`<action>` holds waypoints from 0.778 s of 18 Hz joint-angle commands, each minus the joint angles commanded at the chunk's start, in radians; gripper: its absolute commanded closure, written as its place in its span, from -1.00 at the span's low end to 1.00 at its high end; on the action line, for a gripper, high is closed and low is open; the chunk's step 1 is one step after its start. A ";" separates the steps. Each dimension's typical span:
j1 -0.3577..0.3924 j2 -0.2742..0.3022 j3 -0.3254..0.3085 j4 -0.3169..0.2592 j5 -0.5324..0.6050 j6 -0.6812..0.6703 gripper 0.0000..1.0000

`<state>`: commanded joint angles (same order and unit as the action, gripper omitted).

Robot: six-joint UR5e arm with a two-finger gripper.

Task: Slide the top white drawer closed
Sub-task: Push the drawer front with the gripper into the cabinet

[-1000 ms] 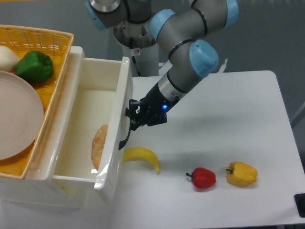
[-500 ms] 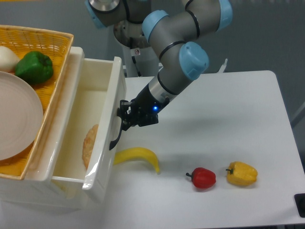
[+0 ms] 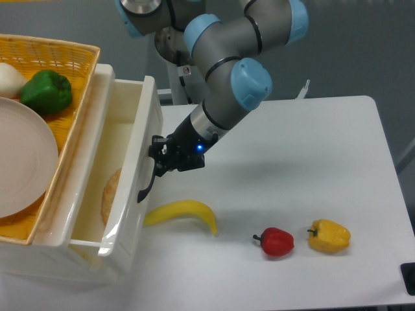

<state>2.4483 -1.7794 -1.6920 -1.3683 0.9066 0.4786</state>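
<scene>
The dark metal claw presses against the curved black handle of the glossy top white drawer, left of centre; whether its fingers are apart or together cannot be told. The drawer stands partly open, a flat tan round inside. A smooth yellow banana lies on the white counter just beside the drawer.

A banana, red pepper and yellow pepper lie on the table.

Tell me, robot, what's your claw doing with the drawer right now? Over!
Claw pressed against black handle, open or shut unclear. Top white drawer part open, flat brown food inside. Banana lying at drawer front, maybe touching.
</scene>
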 joint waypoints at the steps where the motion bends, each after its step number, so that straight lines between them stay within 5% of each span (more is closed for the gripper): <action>1: -0.003 0.000 0.000 0.000 0.000 -0.005 0.77; 14: -0.048 0.002 0.000 0.017 0.000 -0.051 0.77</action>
<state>2.4008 -1.7779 -1.6920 -1.3514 0.9066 0.4280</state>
